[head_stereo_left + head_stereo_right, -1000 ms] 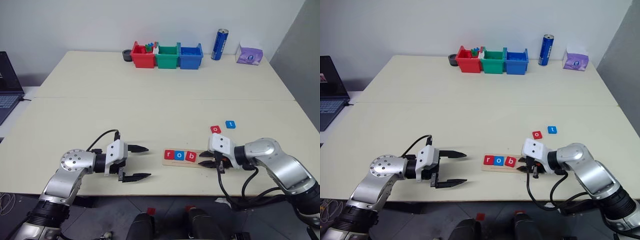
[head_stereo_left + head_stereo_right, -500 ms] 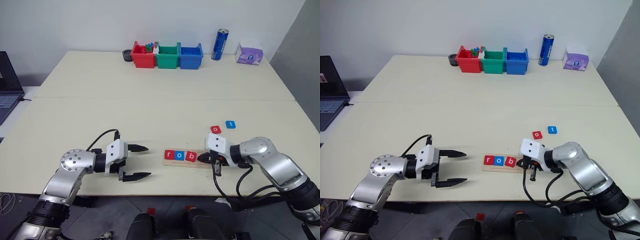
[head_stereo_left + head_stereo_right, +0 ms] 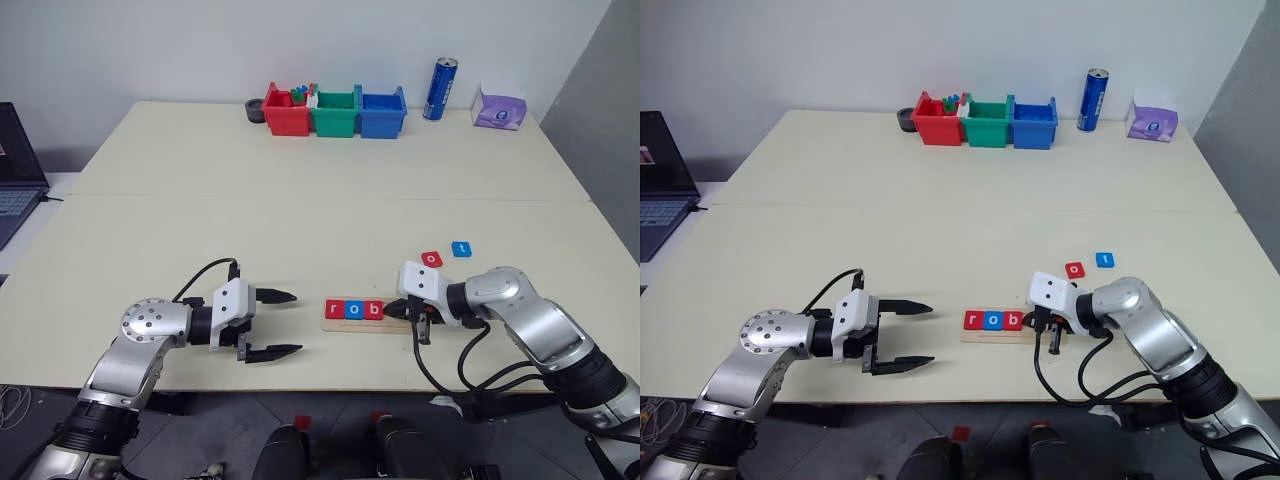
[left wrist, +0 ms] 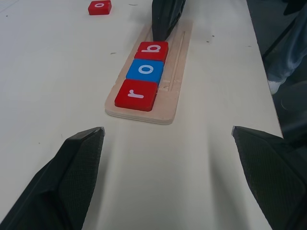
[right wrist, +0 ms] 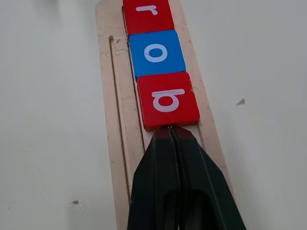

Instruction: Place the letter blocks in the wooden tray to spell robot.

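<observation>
I count three of the five letters placed. The red square tile marked r (image 5: 147,13), the blue square tile marked o (image 5: 156,52) and the red square tile marked b (image 5: 168,99) sit edge to edge in the long pale wooden tray (image 4: 178,72), filling the end farthest from my right gripper (image 5: 171,130). That gripper has its two black fingers pressed together with nothing between them, and their joined tip rests in the tray at the near edge of the b tile, touching it or very nearly so. I judge I am using the closed fingers as a pusher to snug the row along the tray, not to pick anything up.

Still loose on the cream table are the second red tile marked o (image 3: 431,259) and the blue tile marked t (image 3: 460,248), lying side by side just beyond the right gripper, away from the tray. Both have yet to go in, o first and t after, into the bare stretch of tray under and behind the right fingers.

My left gripper (image 3: 280,323) hovers off the tray's r end, fingers spread wide, holding nothing.
</observation>
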`<state>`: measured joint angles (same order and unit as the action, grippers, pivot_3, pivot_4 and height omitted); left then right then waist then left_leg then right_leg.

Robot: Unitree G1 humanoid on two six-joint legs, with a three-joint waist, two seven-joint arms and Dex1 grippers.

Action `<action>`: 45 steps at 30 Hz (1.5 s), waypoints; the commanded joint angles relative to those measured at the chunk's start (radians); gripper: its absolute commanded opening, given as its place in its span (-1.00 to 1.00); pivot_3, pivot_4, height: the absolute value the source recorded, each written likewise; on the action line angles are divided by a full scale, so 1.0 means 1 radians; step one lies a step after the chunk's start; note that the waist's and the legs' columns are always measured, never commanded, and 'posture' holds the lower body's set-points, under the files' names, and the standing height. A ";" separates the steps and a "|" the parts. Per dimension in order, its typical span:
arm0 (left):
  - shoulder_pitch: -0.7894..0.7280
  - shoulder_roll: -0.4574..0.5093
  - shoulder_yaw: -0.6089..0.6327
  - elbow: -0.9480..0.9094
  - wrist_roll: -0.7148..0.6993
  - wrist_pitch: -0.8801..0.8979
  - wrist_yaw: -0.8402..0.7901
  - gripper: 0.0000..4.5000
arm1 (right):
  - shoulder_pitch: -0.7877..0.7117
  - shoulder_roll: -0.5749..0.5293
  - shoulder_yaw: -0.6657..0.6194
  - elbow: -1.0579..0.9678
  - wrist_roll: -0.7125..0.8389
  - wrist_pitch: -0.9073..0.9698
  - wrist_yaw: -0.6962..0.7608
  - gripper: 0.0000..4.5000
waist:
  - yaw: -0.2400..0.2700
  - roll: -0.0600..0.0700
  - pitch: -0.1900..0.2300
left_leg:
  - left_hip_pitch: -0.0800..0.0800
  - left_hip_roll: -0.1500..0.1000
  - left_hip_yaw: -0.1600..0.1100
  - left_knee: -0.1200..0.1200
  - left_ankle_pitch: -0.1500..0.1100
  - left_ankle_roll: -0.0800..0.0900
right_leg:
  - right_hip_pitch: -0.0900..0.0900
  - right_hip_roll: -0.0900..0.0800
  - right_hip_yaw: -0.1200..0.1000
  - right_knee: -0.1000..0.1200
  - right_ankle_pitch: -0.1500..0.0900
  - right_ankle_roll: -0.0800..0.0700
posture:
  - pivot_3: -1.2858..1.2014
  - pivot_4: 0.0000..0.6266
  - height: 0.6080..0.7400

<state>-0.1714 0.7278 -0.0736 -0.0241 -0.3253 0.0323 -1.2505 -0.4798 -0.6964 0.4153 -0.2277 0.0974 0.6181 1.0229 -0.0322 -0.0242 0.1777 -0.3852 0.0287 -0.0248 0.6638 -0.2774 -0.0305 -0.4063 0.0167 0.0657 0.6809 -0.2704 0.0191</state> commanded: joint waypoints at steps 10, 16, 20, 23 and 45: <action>0.008 0.000 0.037 -0.047 -0.043 0.036 0.027 1.00 | 0.079 -0.025 -0.287 -0.133 0.163 0.088 -0.063 -0.44 | 0.001 0.000 0.000 | 0.000 0.000 0.000 0.000 0.000 0.000 | 0.000 0.000 0.000 0.000 0.000 0.000 | 0.03 -0.52 1.00; 0.011 0.000 0.042 -0.056 -0.052 0.048 0.028 1.00 | 0.141 0.074 -0.433 -0.100 0.140 0.110 -0.287 0.48 | 0.000 0.000 0.000 | 0.000 0.000 0.000 0.000 0.000 0.000 | 0.000 0.000 0.000 0.000 0.000 0.000 | 0.03 -0.52 1.00; 0.000 -0.003 0.041 -0.034 -0.045 0.038 0.017 1.00 | 0.109 0.162 -0.482 0.026 0.058 0.055 -0.504 0.99 | -0.001 0.000 0.000 | 0.000 0.000 0.001 0.000 0.000 0.000 | 0.000 0.000 0.001 0.000 0.000 0.000 | 0.03 -0.52 1.00; -0.007 -0.007 0.036 -0.026 -0.039 0.031 0.012 1.00 | 0.080 0.214 -0.509 0.091 0.040 0.025 -0.596 0.99 | -0.001 0.000 0.000 | 0.000 0.000 0.002 0.000 0.000 0.000 | 0.000 0.000 0.002 0.000 0.000 0.000 | 0.03 -0.52 1.00; -0.003 -0.006 0.031 -0.041 -0.030 0.033 0.021 1.00 | 0.165 0.355 -0.441 0.049 0.073 0.099 -0.699 0.99 | -0.001 0.000 0.000 | 0.000 0.000 0.002 -0.001 0.000 0.000 | -0.001 0.000 0.002 0.000 0.000 0.000 | 0.03 -0.52 1.00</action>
<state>-0.1671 0.7190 -0.0538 -0.0398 -0.3506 0.0749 -1.2313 -0.3224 -0.3442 -0.0306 -0.1580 0.1775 0.7333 0.3265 -0.0330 -0.0241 0.1777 -0.3856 0.0284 -0.0232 0.6626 -0.2774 -0.0305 -0.4069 0.0169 0.0677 0.6810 -0.2704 0.0190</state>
